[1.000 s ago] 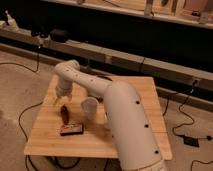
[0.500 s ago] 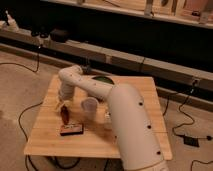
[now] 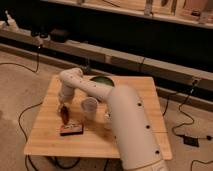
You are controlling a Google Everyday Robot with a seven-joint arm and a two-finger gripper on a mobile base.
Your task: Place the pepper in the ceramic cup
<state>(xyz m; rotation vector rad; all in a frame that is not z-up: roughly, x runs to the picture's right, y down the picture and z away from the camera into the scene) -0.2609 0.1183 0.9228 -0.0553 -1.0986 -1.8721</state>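
Note:
The pepper (image 3: 65, 115) is a small dark-red chili lying on the wooden table (image 3: 130, 100), left of centre. My gripper (image 3: 63, 106) hangs at the end of the white arm, directly over the pepper's upper end and touching or almost touching it. The ceramic cup (image 3: 90, 107) is plain white and stands upright just right of the pepper, about a hand's width from the gripper.
A flat dark box with a reddish edge (image 3: 71, 130) lies in front of the pepper. A green bowl (image 3: 101, 80) sits at the table's back, behind the cup. My thick white arm (image 3: 130, 130) covers the table's right front. Cables run across the floor around the table.
The gripper has come down toward the pepper. Pepper, cup and box have not moved.

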